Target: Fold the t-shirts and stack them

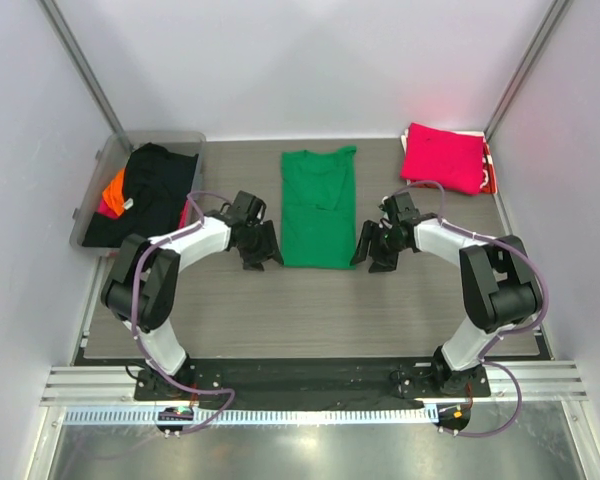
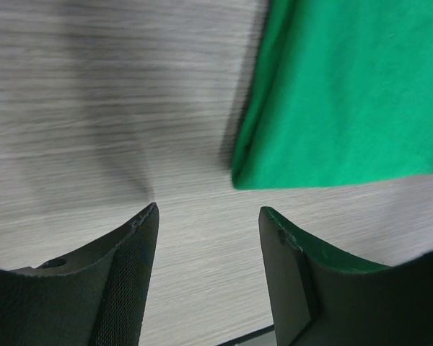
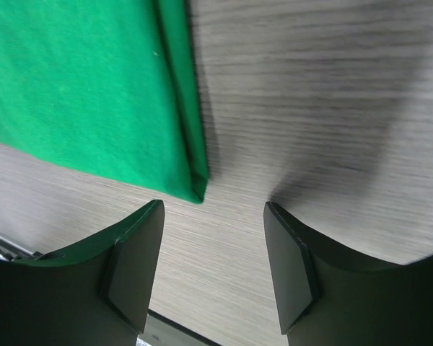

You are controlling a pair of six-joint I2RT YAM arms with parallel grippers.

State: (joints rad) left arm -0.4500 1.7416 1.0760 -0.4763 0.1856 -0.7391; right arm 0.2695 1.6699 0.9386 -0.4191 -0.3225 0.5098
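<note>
A bright green t-shirt (image 1: 318,205) lies in the table's middle, folded lengthwise into a narrow strip, collar at the far end. My left gripper (image 1: 260,247) is open and empty just left of its near left corner, which shows in the left wrist view (image 2: 332,101). My right gripper (image 1: 373,248) is open and empty just right of its near right corner, seen in the right wrist view (image 3: 86,94). A folded magenta-pink t-shirt (image 1: 442,156) lies at the far right. Black (image 1: 155,195) and orange (image 1: 114,188) shirts sit in the tub.
A clear plastic tub (image 1: 98,170) stands at the far left and holds the unfolded shirts. White walls and metal posts close in the sides and back. The arm bases sit on a rail at the near edge.
</note>
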